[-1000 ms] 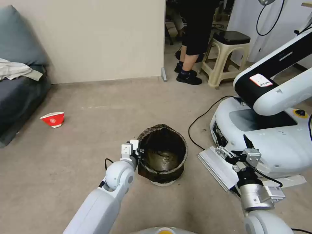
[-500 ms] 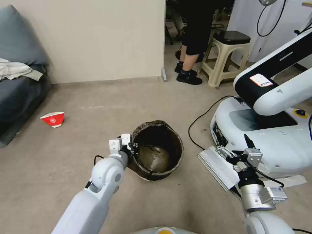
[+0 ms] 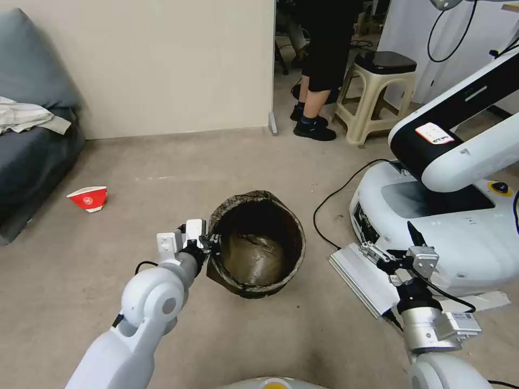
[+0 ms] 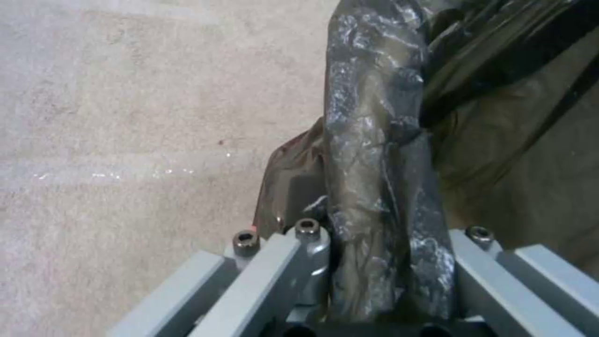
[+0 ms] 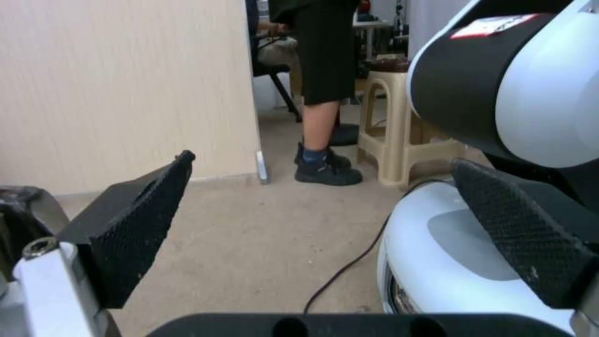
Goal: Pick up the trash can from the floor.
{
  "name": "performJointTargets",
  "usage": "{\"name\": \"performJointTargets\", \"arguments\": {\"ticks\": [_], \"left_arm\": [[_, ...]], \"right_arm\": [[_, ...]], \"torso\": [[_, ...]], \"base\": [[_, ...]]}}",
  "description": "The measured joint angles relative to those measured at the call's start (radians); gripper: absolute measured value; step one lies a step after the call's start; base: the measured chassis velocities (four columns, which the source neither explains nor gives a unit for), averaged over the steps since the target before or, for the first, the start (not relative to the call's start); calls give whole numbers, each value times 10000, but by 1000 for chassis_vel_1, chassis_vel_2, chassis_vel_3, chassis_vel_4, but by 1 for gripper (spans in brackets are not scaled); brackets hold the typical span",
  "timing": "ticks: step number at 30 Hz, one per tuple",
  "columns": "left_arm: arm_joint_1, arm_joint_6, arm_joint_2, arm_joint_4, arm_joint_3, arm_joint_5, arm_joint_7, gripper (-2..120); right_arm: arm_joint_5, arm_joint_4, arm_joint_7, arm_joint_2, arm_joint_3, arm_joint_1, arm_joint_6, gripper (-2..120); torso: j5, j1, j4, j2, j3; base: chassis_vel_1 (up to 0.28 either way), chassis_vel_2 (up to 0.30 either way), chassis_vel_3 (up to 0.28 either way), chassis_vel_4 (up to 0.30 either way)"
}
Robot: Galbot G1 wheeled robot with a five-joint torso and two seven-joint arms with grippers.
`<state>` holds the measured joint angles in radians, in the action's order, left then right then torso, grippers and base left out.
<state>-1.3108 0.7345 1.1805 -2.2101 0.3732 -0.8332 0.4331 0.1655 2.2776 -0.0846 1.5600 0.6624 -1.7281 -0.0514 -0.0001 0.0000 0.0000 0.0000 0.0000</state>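
Slippage is our main worry — our left gripper is clenched on the near-left rim of the trash can, and in the left wrist view its fingers pinch mostly the folded dark bag rather than bare plastic. If the film slides on the wall beneath, we judge the can could drop back to the floor or swing under its own weight, since the hold is on one side only. The can sits tilted, mouth leaning toward us, just off centre in the head view; whether its base is fully clear of the floor we cannot tell. Our right gripper hangs near right, jaws spread and empty, beside another robot's white base and its black cable. Farther left lies a small red and white paper bowl, well apart. The can's white wall is hidden by the bag.
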Motion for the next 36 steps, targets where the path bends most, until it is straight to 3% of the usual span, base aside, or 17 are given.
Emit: {"name": "performJointTargets", "arguments": {"ticks": [11, 36], "left_arm": [[-521, -1, -106, -524, 412, -172, -45, 4], [-541, -8, -92, -530, 377, -108, -77, 4]], "right_arm": [[-4, 140, -11, -30, -28, -102, -11, 100], [1, 220, -12, -54, -14, -126, -15, 100]], "torso": [[0, 0, 0, 0, 0], [1, 0, 0, 0, 0]], "base": [[0, 0, 0, 0], [0, 0, 0, 0]]}}
